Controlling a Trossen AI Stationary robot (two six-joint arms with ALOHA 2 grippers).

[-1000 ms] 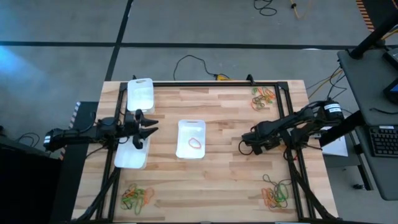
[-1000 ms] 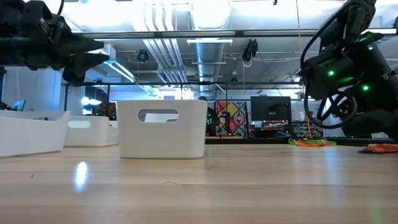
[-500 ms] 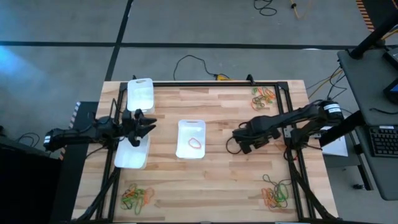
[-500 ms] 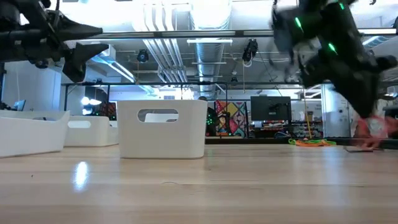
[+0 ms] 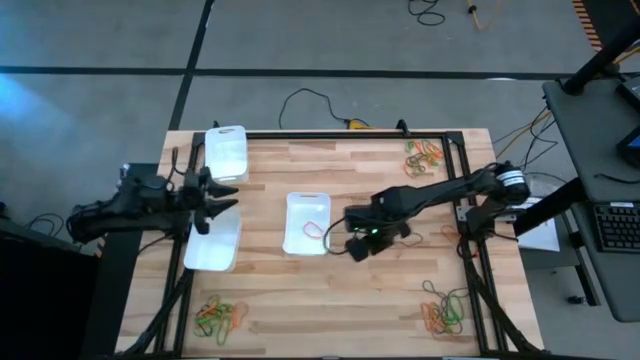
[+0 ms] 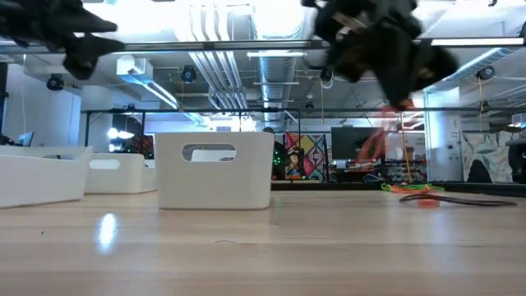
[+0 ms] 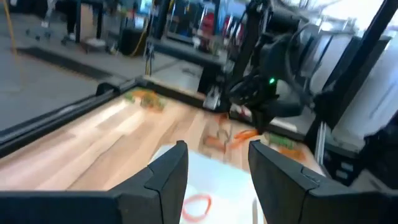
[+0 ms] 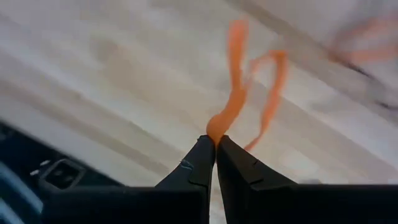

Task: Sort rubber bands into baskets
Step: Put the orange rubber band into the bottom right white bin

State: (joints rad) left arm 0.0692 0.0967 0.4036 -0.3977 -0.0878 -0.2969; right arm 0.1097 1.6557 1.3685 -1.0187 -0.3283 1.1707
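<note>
Three white baskets stand on the wooden table: one at the far left (image 5: 226, 150), one at the near left (image 5: 213, 242) and one in the middle (image 5: 307, 222), which holds an orange rubber band (image 5: 314, 229). My right gripper (image 5: 370, 249) hangs high, just right of the middle basket, shut on another orange rubber band (image 8: 235, 93). That band shows as an orange blur (image 6: 374, 144) in the low view. My left gripper (image 7: 214, 167) (image 5: 212, 190) is open and empty, held level in the air above the two left baskets. My right gripper pinches the orange rubber band at one end of its loop (image 8: 214, 132), between the very tips of its two fingers. The fingers slant down from above. The rest of the loop hangs free below them, clear of the table.
Heaps of orange and green rubber bands lie at the far right corner (image 5: 425, 157), the near right corner (image 5: 443, 310) and the near left corner (image 5: 220, 315). A black frame rail (image 5: 340, 135) runs along the table's edges. Loose rubber bands lie on the wood between the middle basket and the right rail.
My right gripper has swung up and toward the table's left, from near the right rail to beside the middle basket, tipping further down, with the orange band lifted clear of the table. My left gripper has risen and drawn back a little toward the left edge, still open.
</note>
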